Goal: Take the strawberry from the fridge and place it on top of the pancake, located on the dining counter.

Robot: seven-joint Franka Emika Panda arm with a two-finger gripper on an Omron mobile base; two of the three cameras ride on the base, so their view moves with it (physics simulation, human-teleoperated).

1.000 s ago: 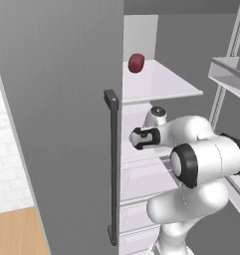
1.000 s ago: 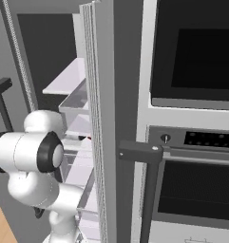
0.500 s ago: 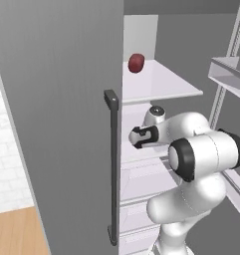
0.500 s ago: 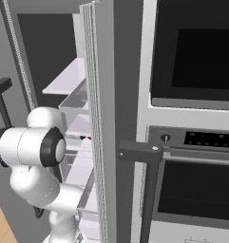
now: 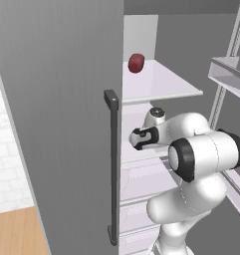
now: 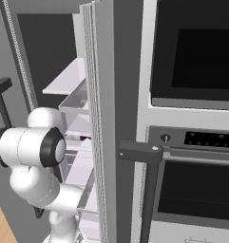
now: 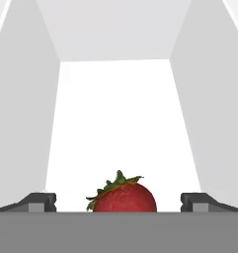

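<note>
So the end effector (image 7: 118, 201) has its two dark fingertips (image 7: 40, 201) spread wide, one on each side of the small bright-red strawberry with the green leafy cap (image 7: 122, 196). The berry sits right between them at the bottom of the hand view, with clear gaps on both sides, so nothing's pinching it. It's resting on a white fridge shelf (image 7: 120, 123) with white walls rising left, right and at the back.

From the left base view, the white arm reaches into the tall grey fridge (image 5: 57, 99), past the edge of its door and the long dark vertical bar handle (image 5: 112, 169). One shelf up there's a dark red round apple-like fruit (image 5: 136, 63), well apart from the arm.

The right base view shows the open door edge-on, and next to it a black built-in oven (image 6: 192, 156) with a light grey bar handle.
</note>
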